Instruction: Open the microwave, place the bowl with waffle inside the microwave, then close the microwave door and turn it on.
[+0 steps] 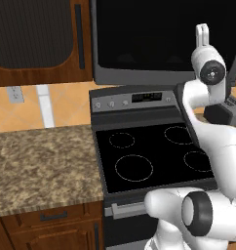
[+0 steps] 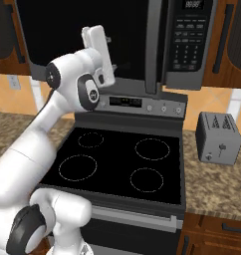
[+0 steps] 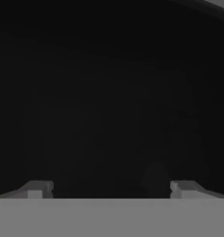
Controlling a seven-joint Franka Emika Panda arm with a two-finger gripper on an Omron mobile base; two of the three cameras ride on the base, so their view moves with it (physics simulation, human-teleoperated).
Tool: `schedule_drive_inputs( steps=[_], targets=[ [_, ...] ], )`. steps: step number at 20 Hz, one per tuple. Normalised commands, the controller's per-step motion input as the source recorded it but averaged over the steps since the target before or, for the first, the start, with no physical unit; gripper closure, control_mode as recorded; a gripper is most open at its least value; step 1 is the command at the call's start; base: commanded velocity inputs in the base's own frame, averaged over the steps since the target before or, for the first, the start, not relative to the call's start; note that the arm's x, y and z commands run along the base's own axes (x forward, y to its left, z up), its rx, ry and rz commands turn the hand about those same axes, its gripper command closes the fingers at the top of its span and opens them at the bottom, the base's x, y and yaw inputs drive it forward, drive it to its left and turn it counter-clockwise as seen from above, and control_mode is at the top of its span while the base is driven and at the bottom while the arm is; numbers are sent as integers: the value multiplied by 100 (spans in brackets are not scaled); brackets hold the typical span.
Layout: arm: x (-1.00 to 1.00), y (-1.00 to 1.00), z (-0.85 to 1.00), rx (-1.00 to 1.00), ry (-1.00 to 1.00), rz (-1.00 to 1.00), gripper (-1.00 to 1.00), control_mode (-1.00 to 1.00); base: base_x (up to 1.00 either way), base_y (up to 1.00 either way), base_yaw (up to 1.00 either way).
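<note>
spread wide, my gripper (image 3: pixel 109 187) faces the black glass of the microwave door (image 2: pixel 87 37) up close.

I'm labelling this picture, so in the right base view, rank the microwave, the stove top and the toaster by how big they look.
1. microwave, cut off by the frame's top edge
2. stove top, close behind it and nearer the camera, so these two are uncertain
3. toaster, clearly smallest
</note>
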Motion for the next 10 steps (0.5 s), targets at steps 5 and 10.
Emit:
schedule_drive_inputs(
  steps=[5,10],
  targets=[
    [84,-22,-1,0,3,13,-100,-100,0,0,0],
    [94,-6,-15,0,13,9,-100,-100,0,0,0]
  ],
)
